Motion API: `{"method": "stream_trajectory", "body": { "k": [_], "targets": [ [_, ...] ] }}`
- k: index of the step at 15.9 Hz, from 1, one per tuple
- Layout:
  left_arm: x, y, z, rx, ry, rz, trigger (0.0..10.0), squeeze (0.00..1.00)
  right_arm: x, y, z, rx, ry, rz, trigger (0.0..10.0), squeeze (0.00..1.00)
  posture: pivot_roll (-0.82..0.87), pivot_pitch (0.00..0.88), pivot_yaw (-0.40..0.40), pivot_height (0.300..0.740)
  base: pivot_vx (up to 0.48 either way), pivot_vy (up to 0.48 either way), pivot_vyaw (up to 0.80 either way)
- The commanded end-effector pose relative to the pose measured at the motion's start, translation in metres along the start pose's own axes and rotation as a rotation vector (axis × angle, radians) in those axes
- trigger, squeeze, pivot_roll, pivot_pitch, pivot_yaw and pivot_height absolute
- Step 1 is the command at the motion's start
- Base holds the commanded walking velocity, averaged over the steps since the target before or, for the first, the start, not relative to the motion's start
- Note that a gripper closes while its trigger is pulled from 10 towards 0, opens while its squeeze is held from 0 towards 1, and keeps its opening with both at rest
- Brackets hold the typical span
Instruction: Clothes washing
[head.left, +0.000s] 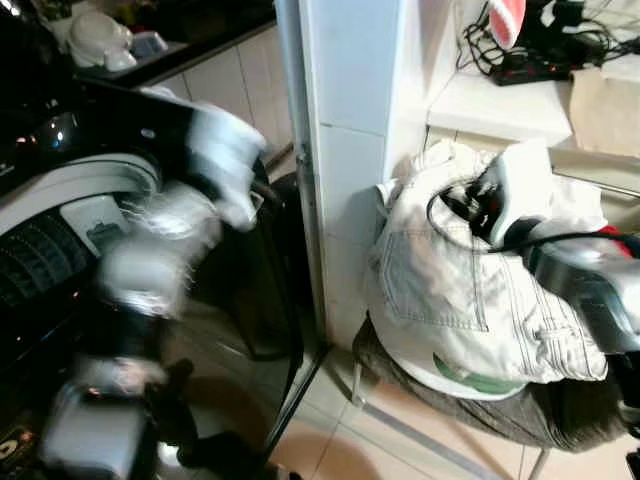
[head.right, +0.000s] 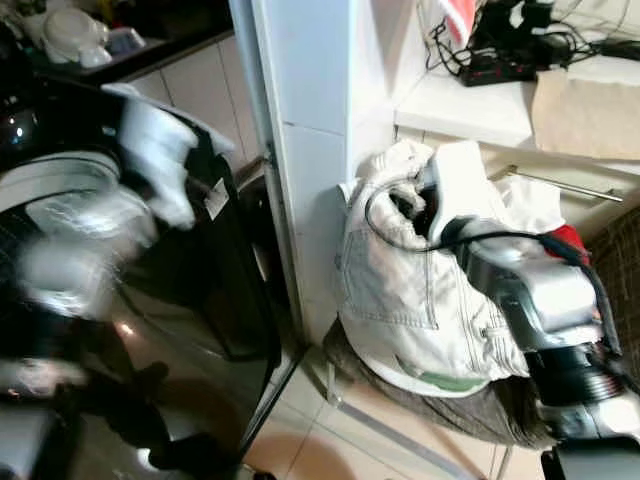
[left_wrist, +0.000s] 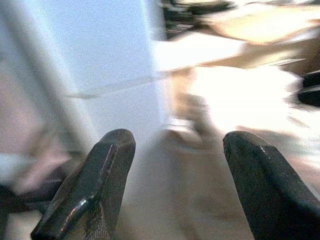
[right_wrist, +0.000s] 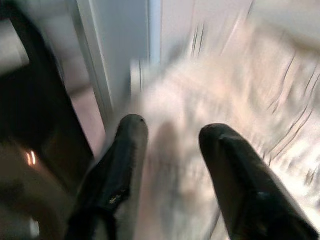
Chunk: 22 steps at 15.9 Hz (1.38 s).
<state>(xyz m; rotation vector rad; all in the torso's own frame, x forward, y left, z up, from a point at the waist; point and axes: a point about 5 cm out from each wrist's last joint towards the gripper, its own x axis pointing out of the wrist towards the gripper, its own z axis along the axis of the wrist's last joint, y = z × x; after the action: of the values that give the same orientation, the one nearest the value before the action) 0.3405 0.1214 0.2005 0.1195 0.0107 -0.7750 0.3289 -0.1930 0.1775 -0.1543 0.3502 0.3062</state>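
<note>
Washer (head.left: 60, 240): dark, left of the white pillar (head.left: 350, 150).
Jacket (head.left: 470, 290): white denim, heaped on a chair just right of the pillar.
Right tool (right_wrist: 172, 132): fingers parted, over the jacket.
Left tool (left_wrist: 177, 145): wide apart, blurred, facing the pillar.

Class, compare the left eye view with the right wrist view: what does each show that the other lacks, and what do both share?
Left eye view adds: tangled cables on the white shelf. Right wrist view adds: the right tool, black fingers apart, up close. Both share: the white jacket, the white pillar and the dark machine door.
</note>
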Motion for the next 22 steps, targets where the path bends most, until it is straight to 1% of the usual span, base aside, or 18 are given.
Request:
{"method": "stream_trajectory", "body": {
  "k": [1,2,3,4,6,7,8,9,11,13,14,15,16,22],
  "targets": [
    [-0.001,-0.010,0.004,0.002,-0.014,-0.054,10.0,0.00,0.005,-0.001,-0.007,-0.044,0.050,0.008,10.0,1.00,-0.09,0.000,0.116,0.740,0.000,0.000,0.00],
    [-0.001,-0.019,0.002,-0.009,-0.021,-0.094,10.0,0.00,0.007,-0.002,-0.011,-0.052,0.074,0.003,10.0,1.00,-0.09,0.000,0.116,0.740,0.000,0.000,0.00],
    [-0.003,-0.037,0.001,-0.025,-0.032,-0.205,10.0,0.00,0.011,-0.010,-0.018,-0.048,0.106,-0.044,10.0,1.00,-0.09,0.000,0.114,0.740,0.000,0.000,0.00],
    [-0.007,-0.048,0.000,-0.044,-0.038,-0.288,10.0,0.00,0.013,-0.017,-0.023,-0.056,0.127,-0.084,10.0,1.00,-0.09,0.000,0.119,0.740,0.000,0.000,0.00],
    [-0.010,-0.054,-0.001,-0.059,-0.032,-0.325,10.0,0.00,0.015,-0.021,-0.027,-0.065,0.144,-0.099,10.0,1.00,-0.09,0.000,0.123,0.740,0.000,0.000,0.00],
    [-0.017,-0.064,-0.007,-0.084,-0.006,-0.382,10.0,0.00,0.018,-0.025,-0.039,-0.117,0.206,-0.115,10.0,0.87,-0.09,0.000,0.125,0.740,0.000,0.000,0.00],
    [-0.022,-0.072,-0.012,-0.101,0.018,-0.415,10.0,0.00,0.021,-0.030,-0.052,-0.173,0.269,-0.134,10.0,0.00,-0.09,0.000,0.125,0.740,0.000,0.000,0.00],
    [-0.024,-0.076,-0.014,-0.115,0.031,-0.419,10.0,0.00,0.022,-0.034,-0.061,-0.184,0.305,-0.146,10.0,0.00,-0.09,0.000,0.125,0.740,0.000,0.000,0.00],
    [-0.028,-0.083,-0.015,-0.132,0.041,-0.434,10.0,0.00,0.020,-0.039,-0.065,-0.202,0.326,-0.171,10.0,0.00,-0.09,0.000,0.124,0.740,0.000,0.000,0.00],
    [-0.030,-0.088,-0.016,-0.140,0.047,-0.449,10.0,0.00,0.020,-0.040,-0.070,-0.186,0.353,-0.152,10.0,0.00,-0.09,0.000,0.127,0.740,0.000,0.000,0.00],
    [-0.031,-0.090,-0.016,-0.143,0.054,-0.461,10.0,0.00,0.021,-0.040,-0.072,-0.179,0.358,-0.146,5.6,0.00,-0.09,0.000,0.127,0.740,0.000,0.000,0.00],
    [-0.031,-0.091,-0.016,-0.142,0.056,-0.465,10.0,0.00,0.021,-0.041,-0.073,-0.174,0.358,-0.145,0.5,0.00,-0.09,0.000,0.127,0.740,0.000,0.000,0.00],
    [-0.030,-0.093,-0.015,-0.143,0.056,-0.469,10.0,0.00,0.022,-0.042,-0.075,-0.156,0.353,-0.137,0.0,0.00,-0.09,0.000,0.127,0.740,0.000,0.000,0.00],
    [-0.030,-0.092,-0.016,-0.154,0.061,-0.449,10.0,0.00,0.022,-0.046,-0.074,-0.144,0.341,-0.135,0.0,0.00,-0.09,0.000,0.126,0.740,0.000,0.000,0.00]
  ]
}}
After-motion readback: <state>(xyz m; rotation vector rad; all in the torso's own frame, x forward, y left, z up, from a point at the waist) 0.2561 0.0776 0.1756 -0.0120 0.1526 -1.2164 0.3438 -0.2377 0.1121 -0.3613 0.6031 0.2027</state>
